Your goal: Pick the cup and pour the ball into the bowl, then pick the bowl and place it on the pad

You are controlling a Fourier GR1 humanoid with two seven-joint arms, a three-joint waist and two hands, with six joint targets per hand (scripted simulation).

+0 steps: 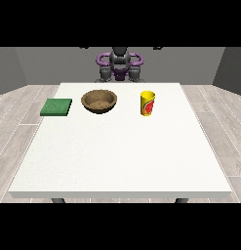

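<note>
You see the large white table (122,156) with the robot (120,66) at its twelve o'clock edge, arms tucked close to the body. You cannot tell how either hand is set; they are too small to read. The yellow cup with a red mark (147,103) stands upright toward one o'clock. The brown wooden bowl (99,101) sits near eleven o'clock, well apart from the cup. The flat green square pad (56,107) lies beside the bowl at ten o'clock.
</note>
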